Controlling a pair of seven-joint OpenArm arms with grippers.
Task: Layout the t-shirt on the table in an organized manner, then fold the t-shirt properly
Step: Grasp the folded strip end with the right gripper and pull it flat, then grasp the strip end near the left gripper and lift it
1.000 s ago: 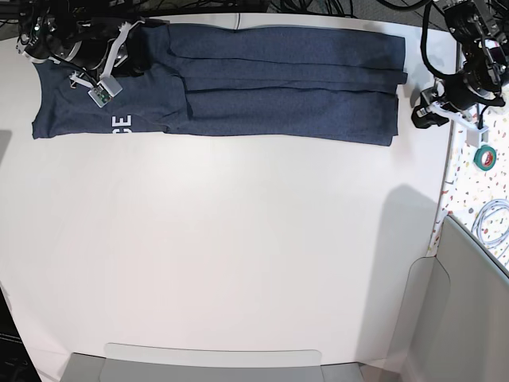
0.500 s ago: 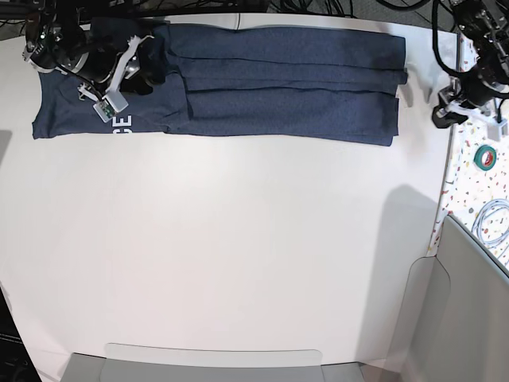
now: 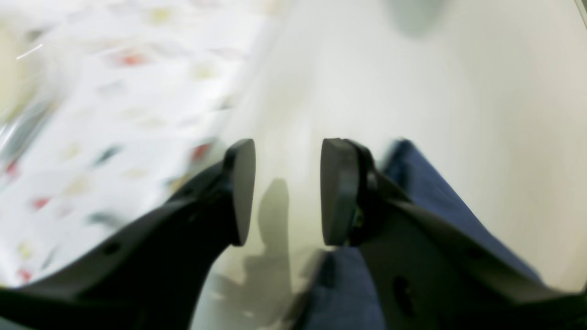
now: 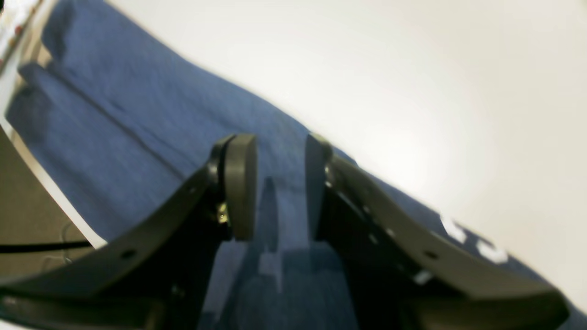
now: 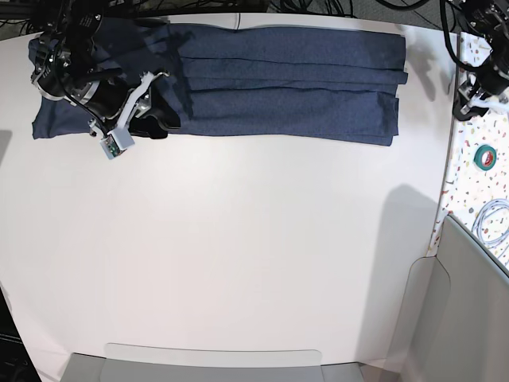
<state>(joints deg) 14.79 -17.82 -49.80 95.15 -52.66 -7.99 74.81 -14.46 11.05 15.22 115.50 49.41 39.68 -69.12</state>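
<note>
**Dark navy t-shirt (image 5: 294, 72), lying across the far part of a white bench (image 5: 223, 255), two open claws attending**

Item: t-shirt, one. It is lying in a long strip with lengthwise creases, its far side running along the bench's far edge. The base view is showing its full width; the right arm (image 5: 75, 68) is covering part of its left end.

Item: white lettering (image 4: 481, 247). The right wrist view is showing a portion at the shirt's edge; in the base view the right arm is hiding it.

Item: right claw (image 4: 280, 183). It is standing partly open above the shirt, holding nothing; its fingers are showing plainly in the wrist view.

Item: left claw (image 3: 288, 192). It is standing open and empty, well to the right of the shirt in the base view. Its wrist view is showing bare bench between the fingertips and a blurred shirt end beyond.

Item: confetti-patterned surface (image 5: 469, 199), lying along the right. The base view is showing a green tape roll (image 5: 485, 157) and a pale coil (image 5: 493, 223) on it.
</note>
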